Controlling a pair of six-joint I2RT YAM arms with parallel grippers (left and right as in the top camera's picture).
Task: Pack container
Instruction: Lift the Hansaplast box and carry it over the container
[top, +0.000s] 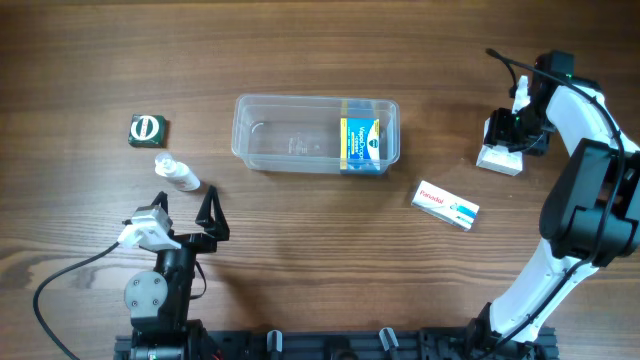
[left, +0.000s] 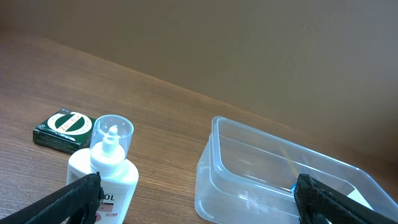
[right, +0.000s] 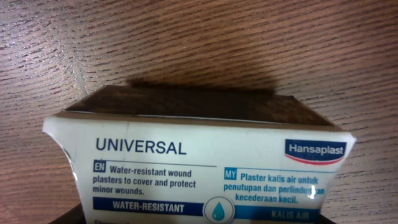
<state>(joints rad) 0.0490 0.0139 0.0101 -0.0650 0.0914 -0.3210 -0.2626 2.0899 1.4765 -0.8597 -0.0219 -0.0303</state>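
Wooden table (top: 300, 230), container (top: 290, 135) at centre.
Left gripper (top: 185, 215) rests spread wide; right gripper (top: 507, 140), reaching out over "Hansaplast Universal" box (right: 199, 168), grip unclear.

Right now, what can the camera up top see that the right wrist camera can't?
Only the overhead view shows the clear container, the blue and yellow box inside it, the green box, the little bottle and the Panadol box. Only the right wrist view shows the writing on the plaster box: UNIVERSAL, Hansaplast, water-resistant. Both show that plaster box and the wooden table.
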